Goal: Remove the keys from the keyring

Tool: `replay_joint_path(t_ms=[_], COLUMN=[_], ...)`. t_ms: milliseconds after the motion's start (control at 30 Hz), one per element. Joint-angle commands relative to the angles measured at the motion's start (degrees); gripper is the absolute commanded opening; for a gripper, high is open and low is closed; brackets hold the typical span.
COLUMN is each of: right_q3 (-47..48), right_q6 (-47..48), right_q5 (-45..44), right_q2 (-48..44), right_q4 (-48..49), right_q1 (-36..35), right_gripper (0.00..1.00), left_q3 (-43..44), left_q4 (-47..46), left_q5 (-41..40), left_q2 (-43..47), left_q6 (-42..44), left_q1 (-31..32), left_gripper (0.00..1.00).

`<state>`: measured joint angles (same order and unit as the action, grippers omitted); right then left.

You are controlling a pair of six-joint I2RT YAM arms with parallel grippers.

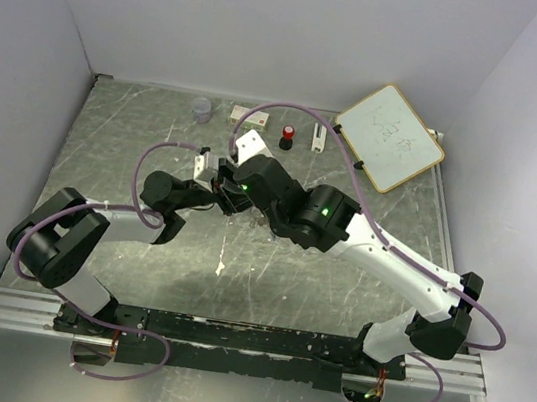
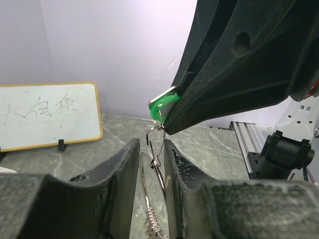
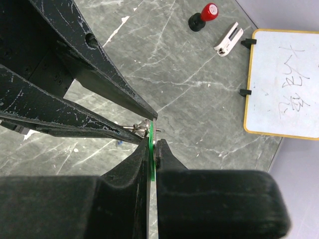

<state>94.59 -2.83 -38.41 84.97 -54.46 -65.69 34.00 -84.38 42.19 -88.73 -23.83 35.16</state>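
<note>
My two grippers meet above the middle of the table. My right gripper [image 3: 154, 142] is shut on the green-headed key [image 3: 151, 149], which is seen edge-on between its fingers. In the left wrist view a small wire loop [image 2: 155, 142] hangs from the green key, linked to the silver keyring [image 2: 149, 174]. My left gripper [image 2: 151, 144] is closing on the keyring, with the ring standing between its fingers. In the top view the left gripper [image 1: 212, 185] and right gripper [image 1: 237, 192] almost touch. A blue speck [image 3: 120, 144] shows under the left fingers; the blue key is otherwise hidden.
A small whiteboard [image 1: 391, 137] leans at the back right. A red-and-black knob [image 1: 286, 135], a white eraser [image 1: 319, 136], a small white box [image 1: 249, 114] and a clear cup [image 1: 200, 108] stand along the back edge. White walls enclose the table.
</note>
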Motion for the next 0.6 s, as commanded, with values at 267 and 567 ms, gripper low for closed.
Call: replay_joint_path(t_ms=[267, 567], right_q3=[1.6, 1.7], right_q6=[-0.4, -0.5], right_q5=[-1.9, -2.2], right_q2=[0.3, 0.5], right_q4=[1.4, 1.2], right_q1=[-0.5, -0.6], right_gripper=[0.00, 0.00], left_q3=[-0.7, -1.4], left_q4=[1.7, 2.0], left_q5=[-3.0, -4.3], left_q2=[1.6, 2.0], left_q6=[2.8, 3.1], left_q1=[0.4, 0.4], left_gripper=[0.35, 0.34])
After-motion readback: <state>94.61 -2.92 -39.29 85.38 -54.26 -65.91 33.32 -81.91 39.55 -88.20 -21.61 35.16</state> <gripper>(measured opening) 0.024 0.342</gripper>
